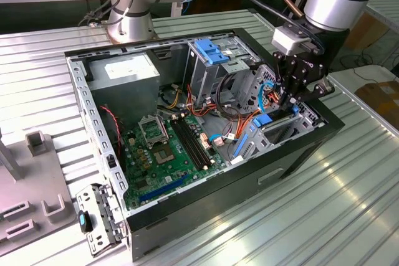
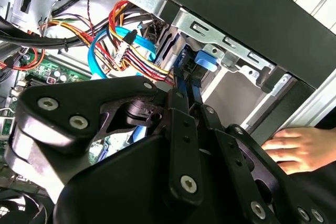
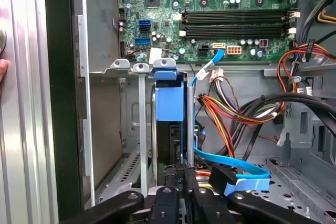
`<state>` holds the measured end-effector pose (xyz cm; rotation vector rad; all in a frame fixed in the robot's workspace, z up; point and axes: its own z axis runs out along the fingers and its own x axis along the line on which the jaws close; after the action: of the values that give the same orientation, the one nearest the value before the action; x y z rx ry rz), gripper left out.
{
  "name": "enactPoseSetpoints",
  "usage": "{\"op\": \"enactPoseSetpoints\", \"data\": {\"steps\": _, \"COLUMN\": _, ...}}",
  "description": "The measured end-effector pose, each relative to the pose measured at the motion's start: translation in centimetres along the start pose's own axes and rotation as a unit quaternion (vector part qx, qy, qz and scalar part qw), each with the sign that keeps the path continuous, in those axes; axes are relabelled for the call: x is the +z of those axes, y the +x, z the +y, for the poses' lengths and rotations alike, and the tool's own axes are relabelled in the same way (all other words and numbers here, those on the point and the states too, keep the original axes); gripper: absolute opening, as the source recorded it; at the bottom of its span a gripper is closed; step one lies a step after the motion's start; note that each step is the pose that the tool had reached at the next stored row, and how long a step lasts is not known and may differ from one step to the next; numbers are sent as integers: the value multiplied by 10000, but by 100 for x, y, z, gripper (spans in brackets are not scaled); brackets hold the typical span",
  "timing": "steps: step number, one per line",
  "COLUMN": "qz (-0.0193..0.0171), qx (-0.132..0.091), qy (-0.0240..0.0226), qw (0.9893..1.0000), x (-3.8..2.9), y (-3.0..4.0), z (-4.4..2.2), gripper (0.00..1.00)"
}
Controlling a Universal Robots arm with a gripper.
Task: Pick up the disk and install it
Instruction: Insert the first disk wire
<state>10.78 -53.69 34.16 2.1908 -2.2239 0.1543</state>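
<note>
The disk (image 3: 170, 100) stands on edge in a slot of the metal drive cage (image 3: 121, 129), its bright blue carrier end and tab facing the motherboard. My gripper (image 3: 181, 174) is shut on the disk's near edge, the black fingers (image 2: 181, 95) pressed close along the blue rails. In the second wrist view the disk's blue tab (image 2: 206, 60) shows just past the gripper (image 2: 188, 72). The exterior view has the gripper (image 1: 288, 105) reaching down into the cage at the case's right end, right by the blue of the disk (image 1: 262, 119).
The open computer case (image 1: 206, 200) holds a green motherboard (image 1: 168, 147), a grey power-supply box (image 1: 128, 70) and a fixed blue bracket (image 1: 215, 51). Bundled wires (image 3: 236, 114) and a blue flat cable (image 3: 231, 163) crowd beside the slot. A person's hand (image 2: 294, 148) rests outside the case wall.
</note>
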Motion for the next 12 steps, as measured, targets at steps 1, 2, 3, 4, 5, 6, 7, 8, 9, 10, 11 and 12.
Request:
{"op": "enactPoseSetpoints", "data": {"steps": 1, "qz": -9, "qx": 1, "qy": -5, "qw": 10000, "x": 10, "y": 0, "z": 1, "gripper": 17}}
{"op": "enactPoseSetpoints", "data": {"steps": 2, "qz": -17, "qx": 2, "qy": -9, "qw": 10000, "x": 15, "y": 0, "z": 1, "gripper": 17}}
{"op": "enactPoseSetpoints", "data": {"steps": 3, "qz": -51, "qx": 7, "qy": -24, "qw": 10000, "x": 29, "y": 5, "z": 2, "gripper": 17}}
{"op": "enactPoseSetpoints", "data": {"steps": 4, "qz": -51, "qx": 7, "qy": -24, "qw": 10000, "x": 29, "y": 5, "z": 2, "gripper": 17}}
{"op": "enactPoseSetpoints", "data": {"steps": 5, "qz": -52, "qx": 7, "qy": -24, "qw": 10000, "x": 30, "y": 6, "z": 2, "gripper": 17}}
{"op": "enactPoseSetpoints", "data": {"steps": 6, "qz": -51, "qx": 7, "qy": -24, "qw": 10000, "x": 30, "y": 6, "z": 2, "gripper": 17}}
{"op": "enactPoseSetpoints", "data": {"steps": 7, "qz": -52, "qx": 7, "qy": -24, "qw": 10000, "x": 30, "y": 6, "z": 2, "gripper": 17}}
{"op": "enactPoseSetpoints", "data": {"steps": 8, "qz": -54, "qx": 7, "qy": -24, "qw": 10000, "x": 29, "y": 6, "z": 2, "gripper": 18}}
{"op": "enactPoseSetpoints", "data": {"steps": 9, "qz": -59, "qx": 7, "qy": -24, "qw": 10000, "x": 26, "y": 7, "z": 2, "gripper": 18}}
{"op": "enactPoseSetpoints", "data": {"steps": 10, "qz": -59, "qx": 7, "qy": -24, "qw": 10000, "x": 13, "y": 7, "z": 1, "gripper": 18}}
{"op": "enactPoseSetpoints", "data": {"steps": 11, "qz": -60, "qx": 7, "qy": -24, "qw": 10000, "x": -41, "y": 12, "z": -2, "gripper": 24}}
{"op": "enactPoseSetpoints", "data": {"steps": 12, "qz": -60, "qx": 7, "qy": -24, "qw": 10000, "x": -122, "y": 18, "z": -8, "gripper": 24}}
